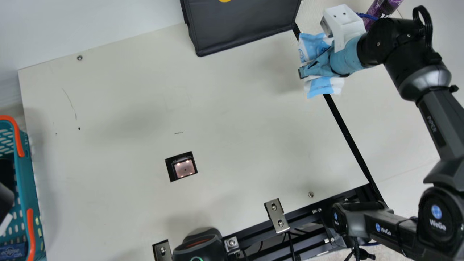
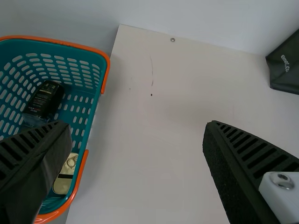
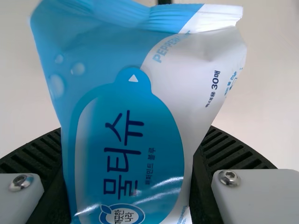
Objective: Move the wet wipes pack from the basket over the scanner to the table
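One pack (image 3: pixel 131 88), clasped by the right gripper (image 3: pixel 136 137) at far right, should be lowered until the table (image 1: pixel 235 108) supports it before release; left gripper (image 2: pixel 134 128) spread, empty.

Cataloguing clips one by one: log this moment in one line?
right gripper shut on wet wipes pack | at right edge of table | away from scanner window | left gripper open, empty

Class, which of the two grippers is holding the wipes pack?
The right gripper: its fingers are closed on the wipes pack, while the left gripper is open, with nothing between its fingers.
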`<state>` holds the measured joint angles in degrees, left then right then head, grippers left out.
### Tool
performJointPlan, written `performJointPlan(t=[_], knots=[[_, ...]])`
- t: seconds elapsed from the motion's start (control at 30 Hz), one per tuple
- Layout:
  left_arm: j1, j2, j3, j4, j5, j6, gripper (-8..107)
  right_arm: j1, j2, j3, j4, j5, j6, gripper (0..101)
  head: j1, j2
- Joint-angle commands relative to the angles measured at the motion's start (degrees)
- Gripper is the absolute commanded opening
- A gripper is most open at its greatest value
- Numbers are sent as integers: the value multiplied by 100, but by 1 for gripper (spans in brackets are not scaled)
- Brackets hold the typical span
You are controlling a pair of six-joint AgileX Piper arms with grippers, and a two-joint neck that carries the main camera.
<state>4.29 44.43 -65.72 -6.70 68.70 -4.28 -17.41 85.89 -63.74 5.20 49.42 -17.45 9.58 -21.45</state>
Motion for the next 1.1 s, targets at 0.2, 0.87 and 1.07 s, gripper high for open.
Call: performJointPlan(t=[0.2,0.87,1.07], knots=[[0,0,0,0,0,0,90,-244,673,-324,-679,-185,28,0,-166,-13],[0,0,0,0,0,0,90,-678,2598,-2111,-768,-25,-755,0,-166,-13],[0,0,0,0,0,0,90,-595,2965,-2478,-922,113,-697,18,-166,-13]])
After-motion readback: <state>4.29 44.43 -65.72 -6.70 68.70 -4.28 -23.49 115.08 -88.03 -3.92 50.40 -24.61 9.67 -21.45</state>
